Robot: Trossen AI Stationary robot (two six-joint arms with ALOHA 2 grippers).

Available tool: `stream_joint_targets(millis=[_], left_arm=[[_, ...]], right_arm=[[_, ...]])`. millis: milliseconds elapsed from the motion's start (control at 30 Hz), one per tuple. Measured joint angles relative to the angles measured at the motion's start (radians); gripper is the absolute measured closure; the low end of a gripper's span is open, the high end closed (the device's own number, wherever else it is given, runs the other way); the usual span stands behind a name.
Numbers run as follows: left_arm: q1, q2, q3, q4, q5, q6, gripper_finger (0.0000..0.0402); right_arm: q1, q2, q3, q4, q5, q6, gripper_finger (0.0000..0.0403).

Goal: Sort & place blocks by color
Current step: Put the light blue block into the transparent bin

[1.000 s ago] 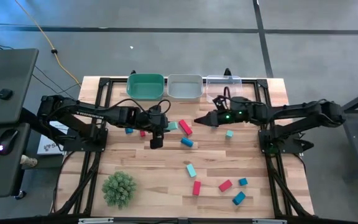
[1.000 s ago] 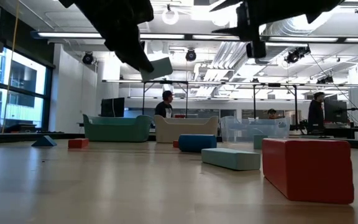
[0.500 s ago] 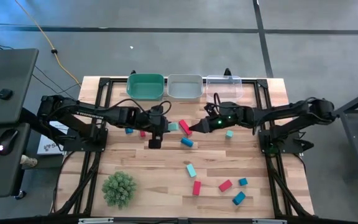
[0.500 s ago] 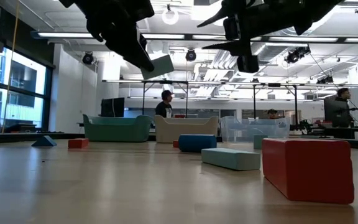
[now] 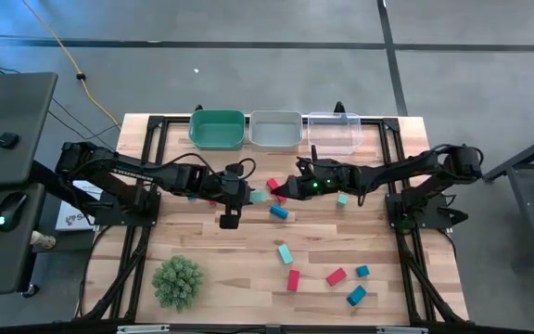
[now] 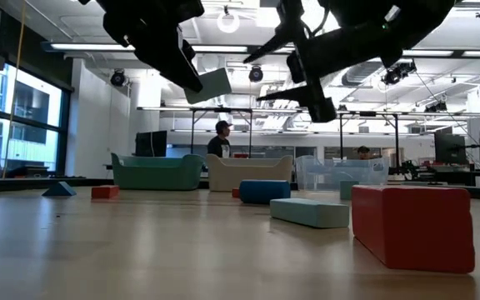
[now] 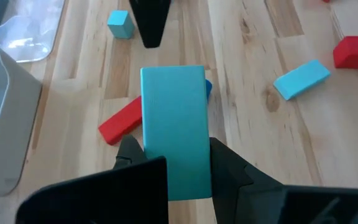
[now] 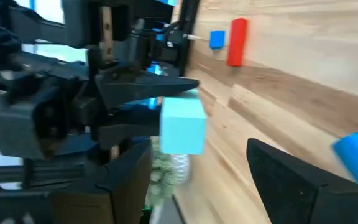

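Observation:
My left gripper (image 5: 253, 193) is shut on a light teal bar (image 7: 174, 130), held above the table's middle; the bar also shows in the low view (image 6: 208, 85). My right gripper (image 5: 286, 189) is open and empty, in the air just right of it, its fingers (image 8: 297, 180) pointing at the held bar (image 8: 182, 124). Under the bar a red block (image 7: 122, 121) and a blue block (image 7: 207, 89) lie flat on the wood. More red, blue and teal blocks (image 5: 336, 276) lie flat toward the near right. My left gripper pinches the teal bar's two long sides (image 7: 197, 155) between its two fingers, at the end nearest the wrist. The fingers lie along the bar and come from the table's left, slanting down. The bar juts out past the fingertips, tilted and clear of the table.
A green bin (image 5: 217, 130), a grey bin (image 5: 275, 130) and a clear bin (image 5: 334, 133) stand in a row at the far edge. A green spiky plant ball (image 5: 177, 281) sits near the front left. People stand in the room behind.
My right gripper has gone toward the table's left, up close to my left gripper and the teal bar, staying open. The bar stays lifted in my left gripper.

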Motion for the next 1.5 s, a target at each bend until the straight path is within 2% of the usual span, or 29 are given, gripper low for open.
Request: stream_joint_targets(millis=[367,533,700,1033,1500], left_arm=[[0.003,0.015,0.000,0.000,-0.009,-0.001,0.0373],[0.005,0.015,0.000,0.001,-0.011,-0.001,0.0373],[0.023,0.016,0.000,0.045,-0.011,-0.027,0.0373],[0.045,0.016,0.000,0.052,-0.013,-0.029,0.0373],[0.043,0.016,0.000,0.116,-0.043,-0.028,0.0373]], right_arm=[[0.000,0.059,0.002,0.075,0.030,0.083,0.0151],[0.000,0.060,0.056,0.021,0.062,0.073,0.0151],[-0.003,0.060,0.123,-0.136,0.075,0.023,0.0151],[-0.003,0.059,0.190,-0.240,0.084,-0.015,0.0151],[-0.003,0.059,0.192,-0.238,0.089,-0.001,0.0151]])
